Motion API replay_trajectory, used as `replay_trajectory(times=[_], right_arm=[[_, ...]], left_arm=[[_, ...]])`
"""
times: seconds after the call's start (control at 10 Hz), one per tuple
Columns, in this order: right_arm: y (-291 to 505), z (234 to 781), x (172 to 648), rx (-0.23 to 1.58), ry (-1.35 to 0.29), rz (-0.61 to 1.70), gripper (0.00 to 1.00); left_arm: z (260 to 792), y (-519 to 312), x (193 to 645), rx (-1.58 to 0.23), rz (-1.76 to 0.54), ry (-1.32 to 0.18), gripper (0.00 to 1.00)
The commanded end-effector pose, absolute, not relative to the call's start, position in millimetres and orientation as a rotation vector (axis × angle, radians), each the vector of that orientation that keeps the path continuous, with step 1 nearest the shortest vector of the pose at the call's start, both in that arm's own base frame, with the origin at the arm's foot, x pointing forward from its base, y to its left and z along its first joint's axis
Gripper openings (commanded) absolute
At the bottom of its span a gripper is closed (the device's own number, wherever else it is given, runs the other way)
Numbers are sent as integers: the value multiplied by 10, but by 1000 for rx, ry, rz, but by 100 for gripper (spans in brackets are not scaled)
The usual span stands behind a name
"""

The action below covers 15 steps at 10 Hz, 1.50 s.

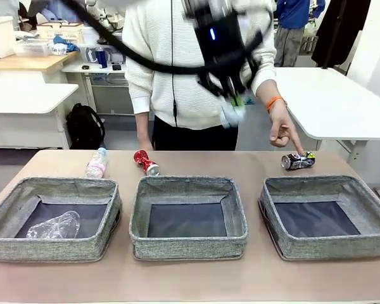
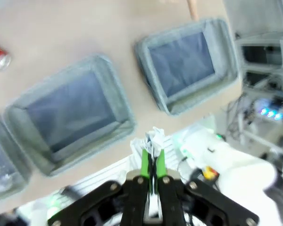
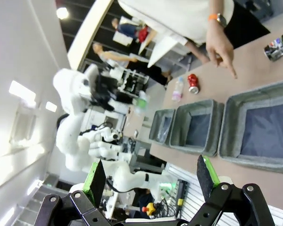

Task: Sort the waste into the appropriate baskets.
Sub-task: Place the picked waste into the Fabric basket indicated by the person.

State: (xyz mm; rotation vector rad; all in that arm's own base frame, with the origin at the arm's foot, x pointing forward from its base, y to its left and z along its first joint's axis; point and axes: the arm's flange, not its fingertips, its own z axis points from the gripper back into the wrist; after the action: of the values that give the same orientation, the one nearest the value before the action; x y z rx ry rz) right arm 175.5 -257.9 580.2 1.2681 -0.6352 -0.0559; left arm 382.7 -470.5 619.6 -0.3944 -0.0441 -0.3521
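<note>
My left gripper (image 1: 235, 101) hangs high above the row of baskets, shut on crumpled white paper (image 1: 231, 116). In the left wrist view the paper (image 2: 153, 140) sticks out between the green pads (image 2: 145, 161). My right gripper (image 3: 150, 176) is open and holds nothing. Three grey baskets stand in a row: the left (image 1: 107, 215), the middle (image 1: 189, 187) and the right (image 1: 367, 209). A crushed clear plastic bottle (image 1: 54, 226) lies in the left one. Beyond them lie a small pink-labelled bottle (image 1: 96, 163), a crushed red can (image 1: 146, 162) and a crushed black can (image 1: 297, 161).
A person stands at the far side, and one hand (image 1: 282, 130) points a finger down at the black can. The middle and right baskets show bare dark floors. Bare tabletop (image 1: 190, 278) runs along the near edge.
</note>
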Motion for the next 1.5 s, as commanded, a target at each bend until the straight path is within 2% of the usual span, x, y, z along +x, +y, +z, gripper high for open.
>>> replay_trajectory(times=[0.0,0.1,0.5,0.9,1.0,1.1,1.2,1.3,1.4], right_arm=[[-2316,5846,1847,1271,-609,7,100],[-2316,5846,1847,1271,-609,7,100],[-2316,5846,1847,1271,-609,7,100],[-2316,5846,1847,1271,-609,7,100],[-2316,5846,1847,1271,-609,7,100],[-2316,5846,1847,1271,-609,7,100],[-2316,5846,1847,1271,-609,7,100],[-2316,5846,1847,1271,-609,7,100],[-2316,5846,1847,1271,-609,7,100]], left_arm=[[5403,-4936,3674,-506,-412,-28,4],[5155,-5250,3755,-571,-454,38,4],[4726,-6109,4093,-673,-504,-71,4],[4646,-6170,4092,-649,-496,-51,4],[4643,-6168,4094,-648,-498,-51,25],[4644,-6151,4091,-632,-502,-70,61],[4654,-6142,4096,-639,-496,-70,82],[4655,-6137,4100,-640,-493,-68,100],[4657,-6130,4104,-637,-491,-67,100]])
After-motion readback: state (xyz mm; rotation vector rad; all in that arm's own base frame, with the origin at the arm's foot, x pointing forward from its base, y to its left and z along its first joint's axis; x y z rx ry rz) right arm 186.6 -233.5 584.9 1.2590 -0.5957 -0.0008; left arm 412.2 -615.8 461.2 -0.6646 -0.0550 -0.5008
